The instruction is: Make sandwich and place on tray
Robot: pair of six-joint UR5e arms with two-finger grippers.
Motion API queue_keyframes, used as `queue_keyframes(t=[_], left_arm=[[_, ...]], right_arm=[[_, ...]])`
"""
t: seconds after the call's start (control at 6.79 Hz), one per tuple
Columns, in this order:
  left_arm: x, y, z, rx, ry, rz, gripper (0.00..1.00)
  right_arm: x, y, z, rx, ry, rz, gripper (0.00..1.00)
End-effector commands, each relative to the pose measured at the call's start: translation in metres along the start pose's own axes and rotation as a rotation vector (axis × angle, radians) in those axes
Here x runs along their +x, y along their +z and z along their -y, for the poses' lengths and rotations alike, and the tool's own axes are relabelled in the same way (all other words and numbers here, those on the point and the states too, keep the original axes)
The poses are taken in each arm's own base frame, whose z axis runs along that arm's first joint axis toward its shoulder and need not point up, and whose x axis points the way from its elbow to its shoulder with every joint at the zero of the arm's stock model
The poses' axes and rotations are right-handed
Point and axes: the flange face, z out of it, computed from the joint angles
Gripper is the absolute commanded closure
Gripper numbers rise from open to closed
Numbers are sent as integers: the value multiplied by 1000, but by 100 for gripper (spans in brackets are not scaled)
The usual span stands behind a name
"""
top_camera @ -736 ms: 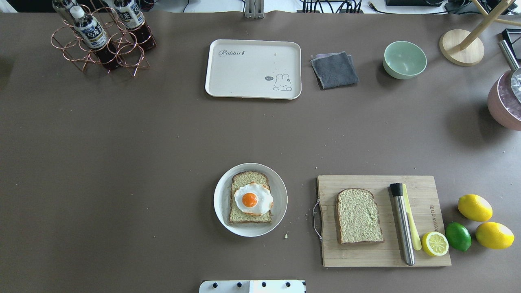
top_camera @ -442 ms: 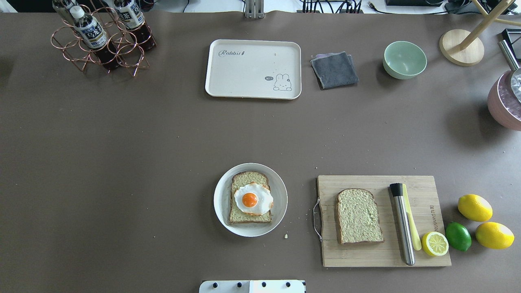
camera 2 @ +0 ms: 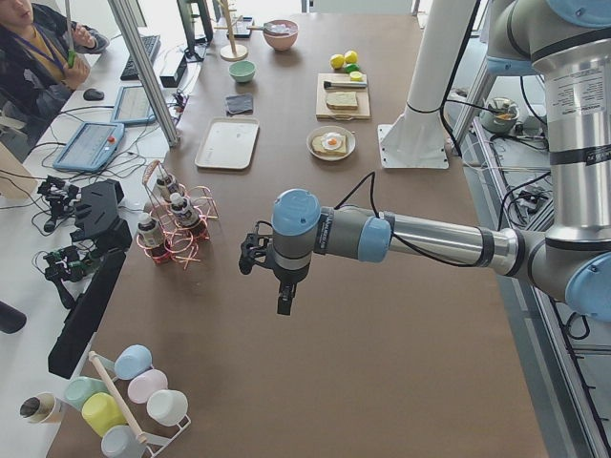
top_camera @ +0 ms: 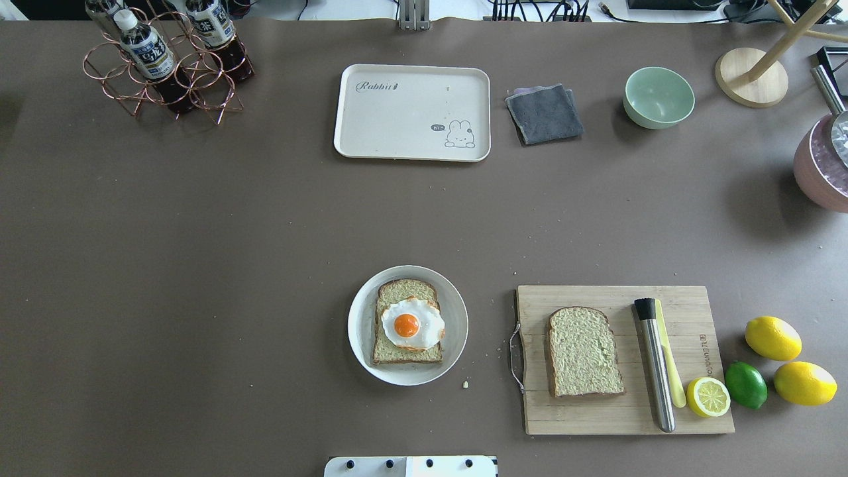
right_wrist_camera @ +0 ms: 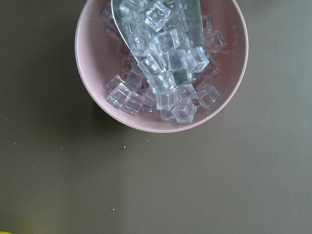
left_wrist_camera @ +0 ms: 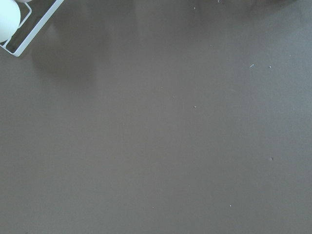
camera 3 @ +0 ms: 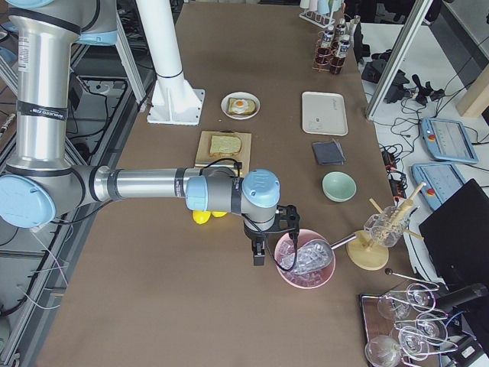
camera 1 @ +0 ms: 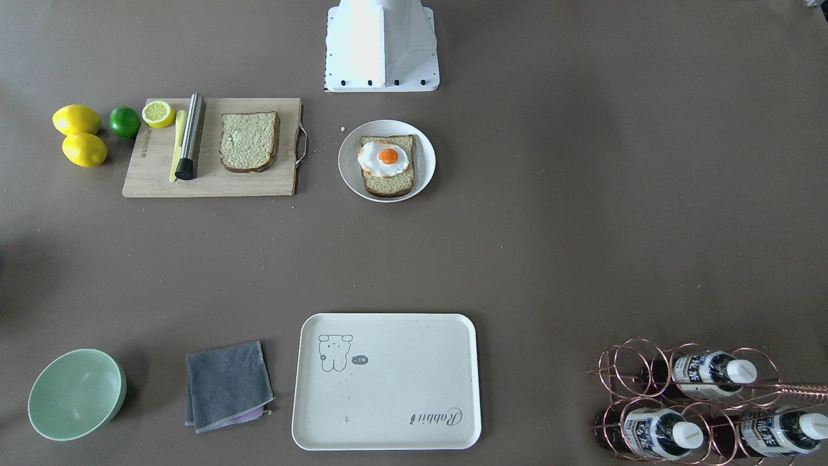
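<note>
One bread slice (top_camera: 405, 348) lies on a round white plate (top_camera: 361, 324) with the fried egg (top_camera: 409, 324) on top; it also shows in the front-facing view (camera 1: 387, 184). The second slice (top_camera: 584, 351) lies bare on the wooden cutting board (top_camera: 609, 421). The cream tray (top_camera: 412, 112) stands at the table's far side with nothing on it. My left gripper (camera 2: 284, 301) hangs over bare table far to the left. My right gripper (camera 3: 258, 254) hangs beside a pink ice bowl (camera 3: 306, 264). I cannot tell whether either is open or shut.
On the board lie a steel muddler (top_camera: 654, 364), a yellow stick and a lemon half (top_camera: 707, 396). Two lemons (top_camera: 772, 338) and a lime (top_camera: 745, 384) lie to its right. A grey cloth (top_camera: 544, 114), a green bowl (top_camera: 658, 97) and a bottle rack (top_camera: 165, 59) stand at the back.
</note>
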Motion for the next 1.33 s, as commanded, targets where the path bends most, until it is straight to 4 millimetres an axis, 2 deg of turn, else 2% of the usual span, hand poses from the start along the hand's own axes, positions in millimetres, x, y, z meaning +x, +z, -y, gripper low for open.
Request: queue_keyframes(t=[0.0,0.59,1.18], left_arm=[[-1,1,0,-2,-1,0,3],[-9,10,-2,-20,-15,0,2],[-7,9,-2,-16,-11,0,3]], right_arm=[[-7,5,4,-11,-16,2,0],[-9,2,7,-5,-20,2,0],[-9,2,7,-5,-21,6,0]])
